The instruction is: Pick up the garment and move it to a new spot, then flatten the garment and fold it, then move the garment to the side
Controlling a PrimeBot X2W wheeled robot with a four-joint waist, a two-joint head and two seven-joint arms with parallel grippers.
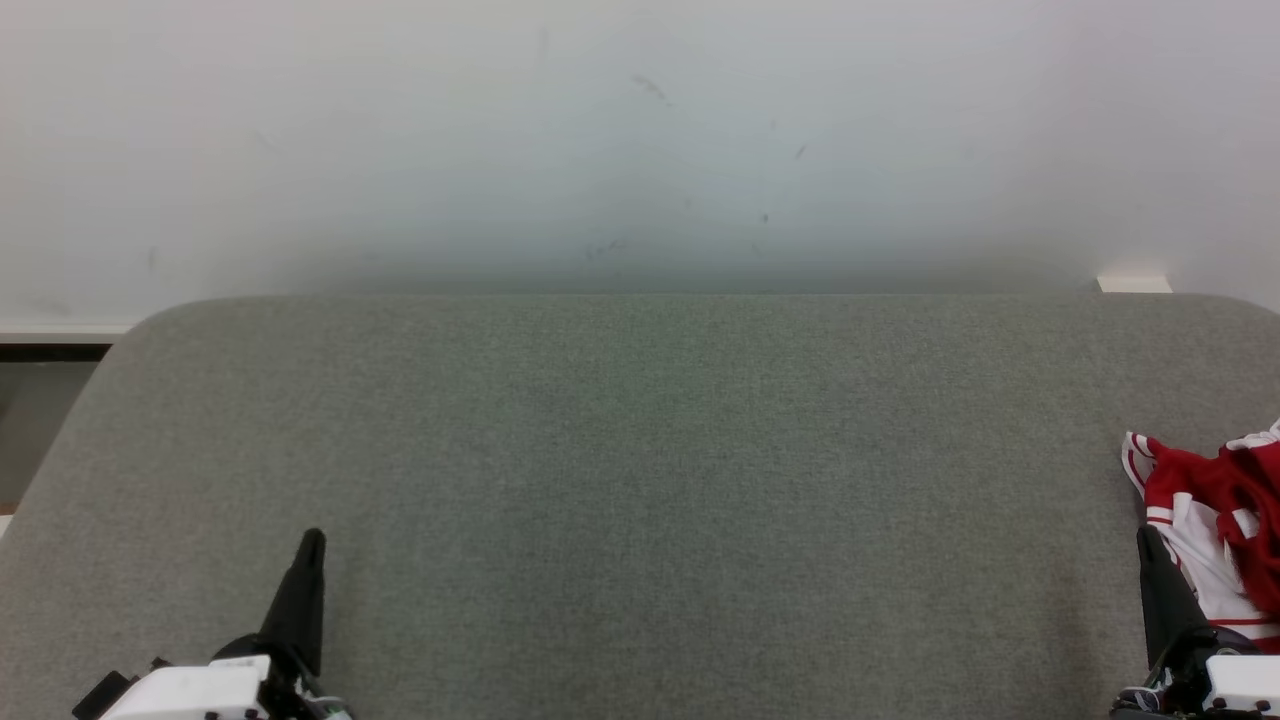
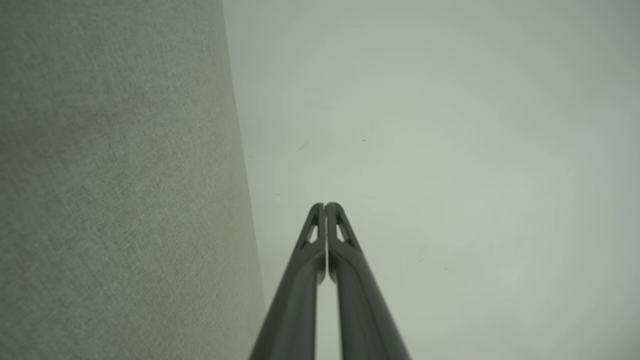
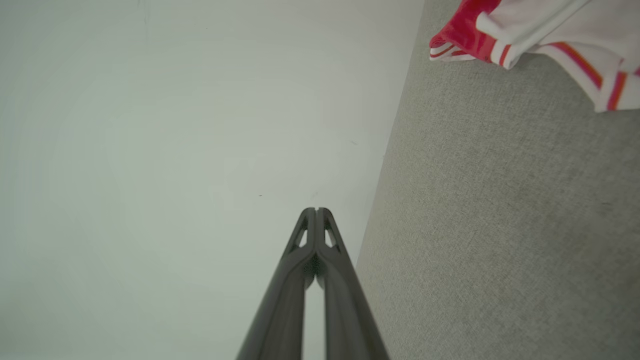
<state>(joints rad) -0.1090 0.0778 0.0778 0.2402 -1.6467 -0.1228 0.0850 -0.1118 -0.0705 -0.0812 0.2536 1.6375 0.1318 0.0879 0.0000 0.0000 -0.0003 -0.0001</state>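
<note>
Grey fabric-covered counter (image 1: 640, 470), a garment on it. At the counter's near edge, left side: left gripper (image 1: 312, 542), white wrist housing below it, dark fingers pressed together into one point, holding nothing, tip over bare counter. At the counter's near edge, right side: right gripper (image 1: 1148, 535), fingers also pressed together, empty, tip just beside the garment's near-left edge; contact can't be told from the head view. The garment (image 1: 1215, 500) is on the counter's right edge, about mid-depth. It is a crumpled heap of red and white with red-and-white striped trim, partly cut off by the frame. In the right wrist view the garment (image 3: 530, 30) lies on the counter well apart from the closed fingertips, which sit against the pale wall background. In the left wrist view the fingertips touch, with grey counter on one side and wall on the other. The counter's middle and left are bare grey fabric, and the far corners are rounded. Beyond the counter's far edge is a white wall (image 1: 640, 150) with a few faint scuff marks. A small white piece (image 1: 1133, 284) sits at the far edge, right side. A dark strip (image 1: 50, 352) is low on the wall past the counter's left far corner.
</note>
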